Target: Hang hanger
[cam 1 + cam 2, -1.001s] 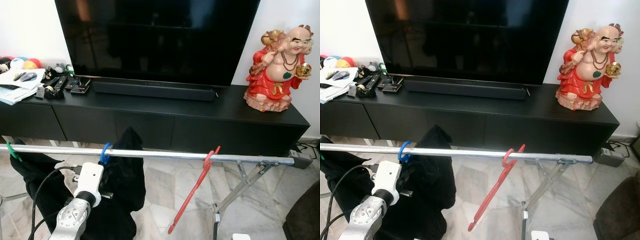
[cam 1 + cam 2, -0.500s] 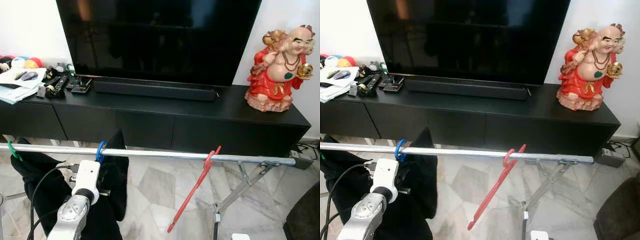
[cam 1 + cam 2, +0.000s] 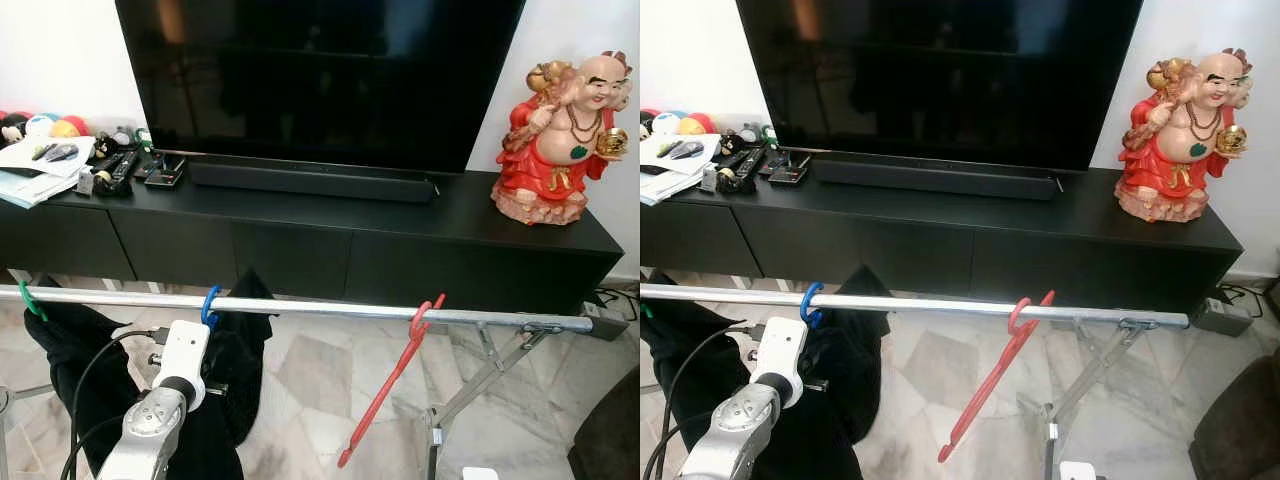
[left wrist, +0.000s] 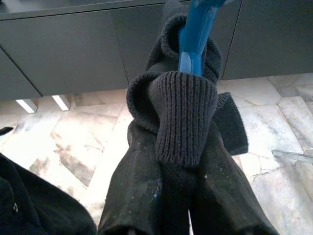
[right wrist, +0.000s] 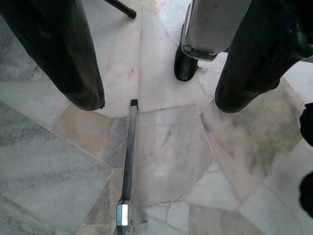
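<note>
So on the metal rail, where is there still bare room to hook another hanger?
The rail is bare between the blue hanger carrying the dark garment and the red hanger, and again from the red hanger to the stand joint. The left stretch is crowded: the green hook, black clothes and the left gripper's arm bunch there.

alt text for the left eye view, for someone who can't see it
A metal clothes rail crosses the foreground, carrying a blue hanger draped with a black garment and a bare red hanger. The left arm reaches up beneath the blue hanger. Behind stands a black TV cabinet.
</note>
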Available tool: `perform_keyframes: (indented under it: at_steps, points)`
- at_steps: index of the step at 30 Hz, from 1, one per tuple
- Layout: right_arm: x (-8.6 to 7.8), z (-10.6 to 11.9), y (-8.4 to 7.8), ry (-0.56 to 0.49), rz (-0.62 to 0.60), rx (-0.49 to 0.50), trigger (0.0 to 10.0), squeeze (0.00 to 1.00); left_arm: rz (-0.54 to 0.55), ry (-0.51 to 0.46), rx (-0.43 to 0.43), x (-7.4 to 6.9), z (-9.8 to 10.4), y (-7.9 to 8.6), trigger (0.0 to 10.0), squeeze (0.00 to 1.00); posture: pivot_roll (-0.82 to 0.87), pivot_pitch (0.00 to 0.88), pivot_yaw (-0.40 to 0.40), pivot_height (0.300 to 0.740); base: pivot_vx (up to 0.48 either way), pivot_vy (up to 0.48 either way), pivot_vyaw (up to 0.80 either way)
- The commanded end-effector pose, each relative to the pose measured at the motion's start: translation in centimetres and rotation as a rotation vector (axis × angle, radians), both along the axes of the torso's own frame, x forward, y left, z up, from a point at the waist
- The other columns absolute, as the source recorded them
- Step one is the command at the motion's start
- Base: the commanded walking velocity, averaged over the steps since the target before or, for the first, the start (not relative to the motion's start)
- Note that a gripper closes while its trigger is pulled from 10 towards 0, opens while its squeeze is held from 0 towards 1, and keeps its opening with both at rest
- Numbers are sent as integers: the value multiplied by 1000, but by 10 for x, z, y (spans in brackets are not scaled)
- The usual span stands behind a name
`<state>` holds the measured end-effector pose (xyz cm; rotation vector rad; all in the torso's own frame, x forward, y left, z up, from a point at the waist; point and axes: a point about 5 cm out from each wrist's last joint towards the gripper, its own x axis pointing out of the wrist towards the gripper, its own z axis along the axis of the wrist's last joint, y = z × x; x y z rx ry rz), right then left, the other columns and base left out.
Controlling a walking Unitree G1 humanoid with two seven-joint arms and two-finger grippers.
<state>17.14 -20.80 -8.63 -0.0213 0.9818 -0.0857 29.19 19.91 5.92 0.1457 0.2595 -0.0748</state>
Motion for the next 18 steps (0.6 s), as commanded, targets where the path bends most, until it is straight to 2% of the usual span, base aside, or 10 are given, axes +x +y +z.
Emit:
perform_keyframes:
  at_steps: [1, 18]
  points:
    - [-1, -1, 0, 7, -5, -3, 10000, 0, -10, 9, 13, 1, 0, -2, 10000, 0, 141, 9, -28, 740, 0, 0, 0]
    - [-1, -1, 0, 7, -5, -3, 10000, 0, -10, 9, 13, 1, 0, -2, 10000, 0, 141, 9, -28, 740, 0, 0, 0]
